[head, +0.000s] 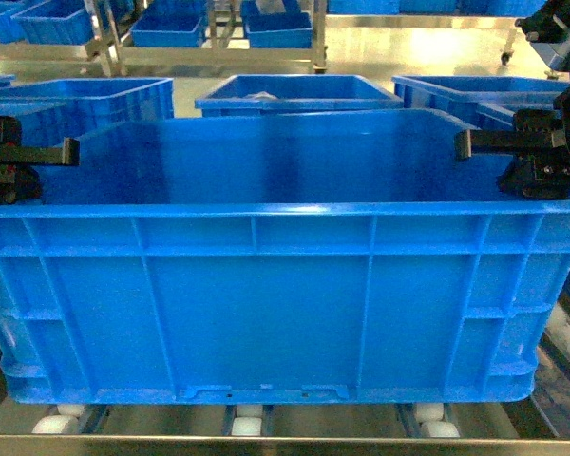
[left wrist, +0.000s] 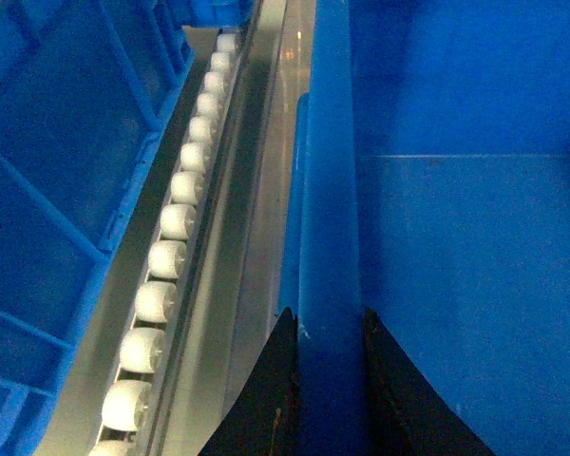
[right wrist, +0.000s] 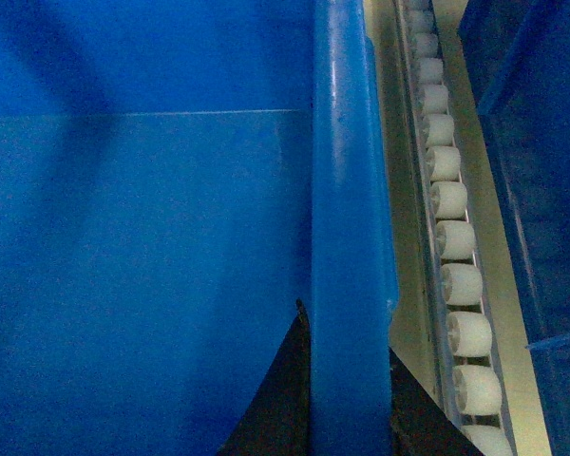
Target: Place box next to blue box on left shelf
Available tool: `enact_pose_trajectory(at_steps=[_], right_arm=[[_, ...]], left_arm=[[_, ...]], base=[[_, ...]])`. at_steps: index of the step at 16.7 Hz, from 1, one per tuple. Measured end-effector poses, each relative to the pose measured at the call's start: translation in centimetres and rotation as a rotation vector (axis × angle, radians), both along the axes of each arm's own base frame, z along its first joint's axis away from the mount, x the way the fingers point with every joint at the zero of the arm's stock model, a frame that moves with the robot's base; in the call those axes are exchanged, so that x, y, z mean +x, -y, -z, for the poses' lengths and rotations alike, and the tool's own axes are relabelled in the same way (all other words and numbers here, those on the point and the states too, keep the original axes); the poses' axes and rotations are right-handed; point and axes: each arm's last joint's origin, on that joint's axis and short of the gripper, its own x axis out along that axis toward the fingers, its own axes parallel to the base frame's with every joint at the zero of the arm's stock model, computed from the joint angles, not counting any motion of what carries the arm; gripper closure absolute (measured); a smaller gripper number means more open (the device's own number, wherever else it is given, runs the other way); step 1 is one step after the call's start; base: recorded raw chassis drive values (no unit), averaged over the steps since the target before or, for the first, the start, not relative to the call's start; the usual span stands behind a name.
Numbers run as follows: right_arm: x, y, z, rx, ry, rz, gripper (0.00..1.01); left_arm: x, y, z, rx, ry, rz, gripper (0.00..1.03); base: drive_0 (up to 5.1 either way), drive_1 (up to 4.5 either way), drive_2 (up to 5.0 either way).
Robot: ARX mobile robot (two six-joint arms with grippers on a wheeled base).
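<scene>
On the silvery steel roller shelf [head: 266,439], the large bright-blue ribbed plastic crate [head: 266,304] sits, left tool [left wrist: 329,380] and right tool [right wrist: 347,380] each clenched on a side rim. Judged step: settle it squarely beside the neighbouring blue box [left wrist: 47,190], then let go both sides evenly.

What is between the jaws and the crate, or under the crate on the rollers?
Nothing visible. The left gripper and right gripper each straddle the crate rim, and it sits on the shelf's rollers.

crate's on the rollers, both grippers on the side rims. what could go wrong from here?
1. The blue crate sits on free white rollers; released, it may roll.
2. A neighbouring crate stands close on the left; sideways drift could knock it.
3. Left gripper and right gripper straddle the rims; uneven release could skew the crate.
</scene>
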Motion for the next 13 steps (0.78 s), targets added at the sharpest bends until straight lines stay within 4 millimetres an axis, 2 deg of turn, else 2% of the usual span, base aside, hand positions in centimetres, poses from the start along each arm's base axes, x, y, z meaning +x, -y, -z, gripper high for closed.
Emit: enact_pose_trajectory(at_steps=[4, 5, 6, 10, 13], right_arm=[[0.1, 0.0, 0.0, 0.008, 0.002, 0.003, 0.94], [0.1, 0.0, 0.1, 0.001, 0.001, 0.001, 0.91], [0.1, -0.3, 0.1, 0.0, 0.005, -0.011, 0.79], [-0.1, -1.0, 0.0, 0.017, 0.01, -0.052, 0.49], [-0.3, -1.0, -0.7, 0.022, 0.117, -0.043, 0.16]], left_arm=[[0.3, -0.6, 0.3, 0.002, 0.005, -0.003, 0.94], [0.4, -0.6, 0.3, 0.001, 0.012, 0.001, 0.94], [0.4, -0.6, 0.2, 0.0, 0.023, 0.0, 0.88], [0.5, -0.1, 0.1, -0.002, 0.07, 0.001, 0.58], [0.0, 0.8, -0.5, -0.062, 0.135, 0.02, 0.27]], base=[[0.0, 0.0, 0.0], [0.0, 0.0, 0.0], [0.0, 0.0, 0.0], [0.0, 0.0, 0.0], [0.0, 0.0, 0.0]])
